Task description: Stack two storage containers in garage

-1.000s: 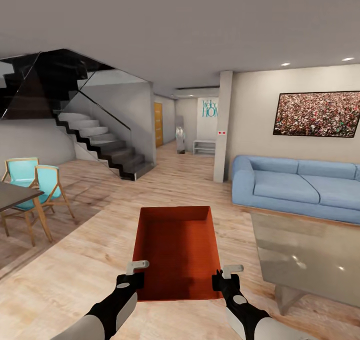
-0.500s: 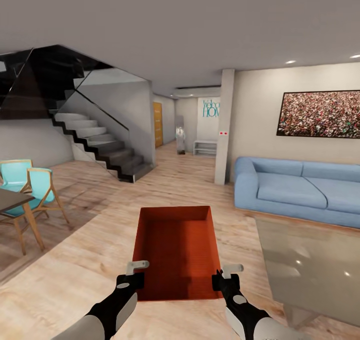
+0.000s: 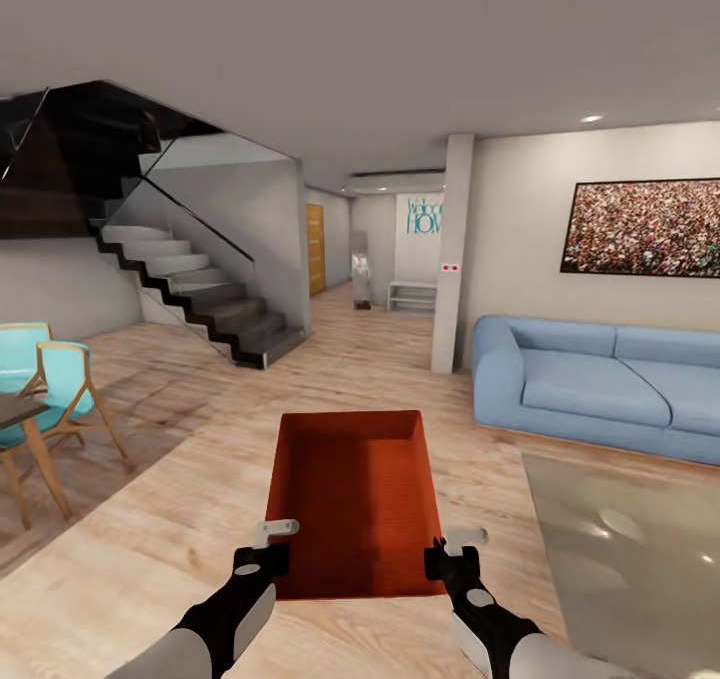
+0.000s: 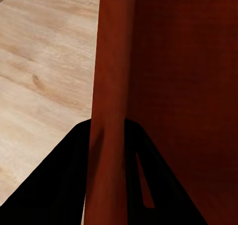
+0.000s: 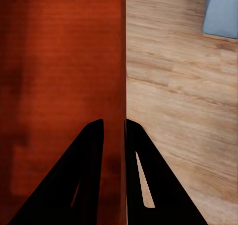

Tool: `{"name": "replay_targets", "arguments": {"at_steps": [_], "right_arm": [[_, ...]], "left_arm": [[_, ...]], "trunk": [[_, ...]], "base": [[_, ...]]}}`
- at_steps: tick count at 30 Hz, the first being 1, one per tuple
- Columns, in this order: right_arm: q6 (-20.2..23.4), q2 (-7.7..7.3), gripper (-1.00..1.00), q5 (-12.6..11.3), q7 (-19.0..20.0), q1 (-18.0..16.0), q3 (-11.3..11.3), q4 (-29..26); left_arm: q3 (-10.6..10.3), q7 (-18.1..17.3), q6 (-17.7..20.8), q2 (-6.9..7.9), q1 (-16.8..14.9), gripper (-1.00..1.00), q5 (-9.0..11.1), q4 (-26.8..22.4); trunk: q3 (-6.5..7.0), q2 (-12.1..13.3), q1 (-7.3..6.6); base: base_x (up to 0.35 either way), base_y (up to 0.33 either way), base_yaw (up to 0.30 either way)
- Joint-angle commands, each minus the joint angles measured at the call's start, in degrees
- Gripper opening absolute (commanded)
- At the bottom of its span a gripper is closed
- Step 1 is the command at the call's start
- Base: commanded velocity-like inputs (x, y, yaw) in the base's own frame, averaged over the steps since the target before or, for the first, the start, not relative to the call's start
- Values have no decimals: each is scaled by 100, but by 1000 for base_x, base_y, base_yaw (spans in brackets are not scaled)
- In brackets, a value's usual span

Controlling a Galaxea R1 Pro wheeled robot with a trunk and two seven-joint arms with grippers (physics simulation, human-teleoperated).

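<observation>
Living room (image 3: 330,359) with plank flooring extends ahead: staircase (image 3: 200,289) far left, blue sofa (image 3: 600,384) right. One orange-red storage container (image 3: 347,499) is carried centrally, clear of the floor. Judged rigid and light; side walls are the proper hold. Left gripper (image 3: 272,539) and right gripper (image 3: 452,547) are each clamped across a near side wall.

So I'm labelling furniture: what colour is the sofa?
Light blue; the sofa shows best in the head view.

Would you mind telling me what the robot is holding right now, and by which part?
One storage container, held by both grippers: the left gripper pinches its left side wall, the right gripper its right side wall.
</observation>
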Motion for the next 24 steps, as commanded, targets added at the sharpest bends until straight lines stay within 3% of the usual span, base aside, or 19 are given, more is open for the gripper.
{"name": "replay_targets", "arguments": {"at_steps": [1, 24], "right_arm": [[-39, -3, -100, -100, -8, -4, 44, 68], [-12, -9, -100, -106, -8, -4, 44, 68]], "left_arm": [[198, 62, 24, 64, -9, -100, -61, -24], [207, 61, 24, 65, -10, -100, -61, -13]], "trunk": [[-8, -6, 4], [-8, -6, 4]], "base": [[322, 0, 0], [322, 0, 0]]}}
